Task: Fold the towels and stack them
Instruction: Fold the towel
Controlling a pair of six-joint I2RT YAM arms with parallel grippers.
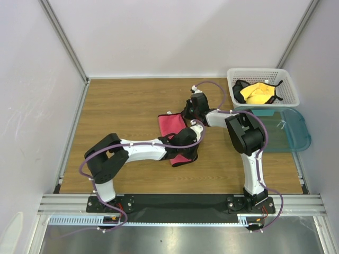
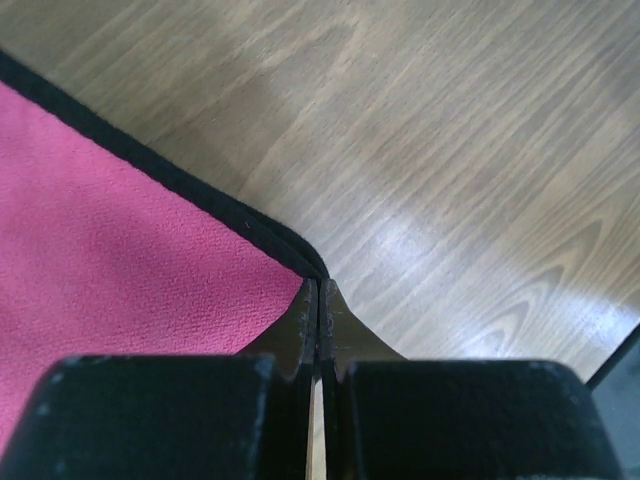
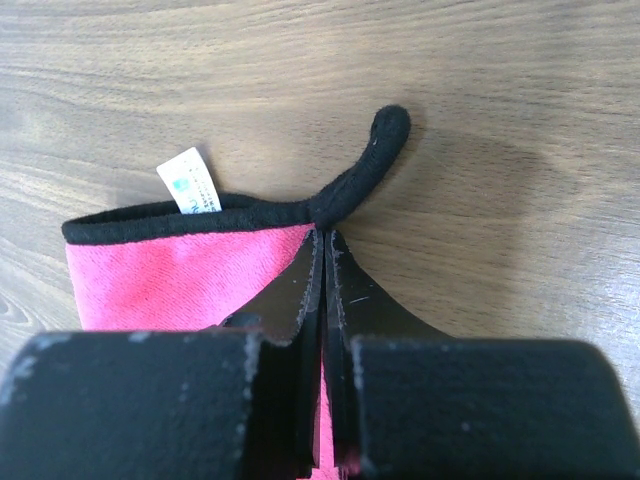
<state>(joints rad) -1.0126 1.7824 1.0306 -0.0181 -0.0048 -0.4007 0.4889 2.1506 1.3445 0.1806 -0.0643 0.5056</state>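
Two claws pressed shut on one pink towel [image 1: 172,126], left claw [image 2: 317,300] pinching a black-edged corner, right claw [image 3: 323,260] pinching another corner beside the label [image 3: 190,180], towel lying on the wooden surface [image 1: 127,116].

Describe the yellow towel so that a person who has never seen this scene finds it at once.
On the wooden table, look to the far right corner, where a white basket stands next to a teal tub. The yellow towel lies crumpled inside that basket. It is the only yellow cloth here; the pink towel lies out in the table's middle.
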